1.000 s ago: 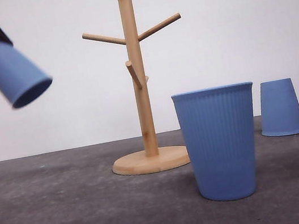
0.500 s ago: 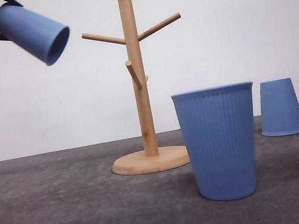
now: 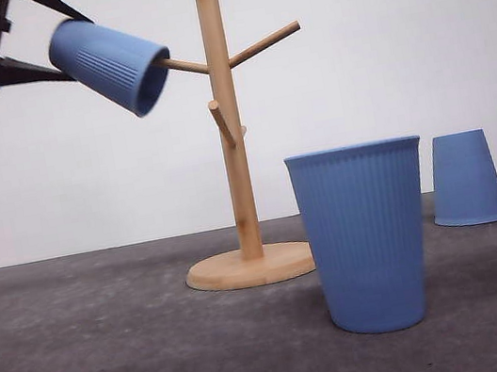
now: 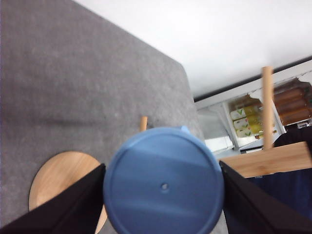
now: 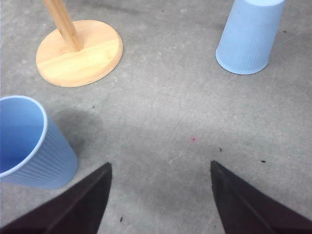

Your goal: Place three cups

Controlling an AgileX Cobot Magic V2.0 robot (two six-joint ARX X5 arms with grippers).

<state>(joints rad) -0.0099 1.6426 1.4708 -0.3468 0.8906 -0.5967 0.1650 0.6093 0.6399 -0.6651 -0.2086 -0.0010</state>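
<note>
— What does the left gripper [image 4: 163, 195] have hold of?

— A light-blue ribbed cup [image 3: 111, 64]. In the left wrist view its two dark fingers [image 4: 73, 204] press against opposite sides of the cup's round flat base [image 4: 164, 181], spread just to the cup's width. In the front view the gripper [image 3: 28, 65] sits high at the upper left, clamped near the cup's closed end.

— Which way does the held cup point?

— Its long axis tilts down and to the right; the open mouth faces the wooden mug tree [image 3: 231, 132]. The tip of the tree's upper left peg [image 3: 182, 64] is already inside the mouth, hidden from view.

— And the right gripper?

— In the right wrist view its two dark fingers [image 5: 73, 204] stand wide apart over bare grey tabletop [image 5: 165, 126], holding nothing.

— Where are the other two cups?

— One stands upright, mouth up [image 3: 367, 238], nearest the front camera, just right of the tree's round base [image 3: 248, 267]. The other [image 3: 465, 179] rests upside down farther back on the right, well apart from the first.

— How much room is there to move?

— Open tabletop lies between the two standing cups and to the left of the tree. The upper right peg [image 3: 264, 45] and the short front peg [image 3: 221, 122] are bare.
</note>
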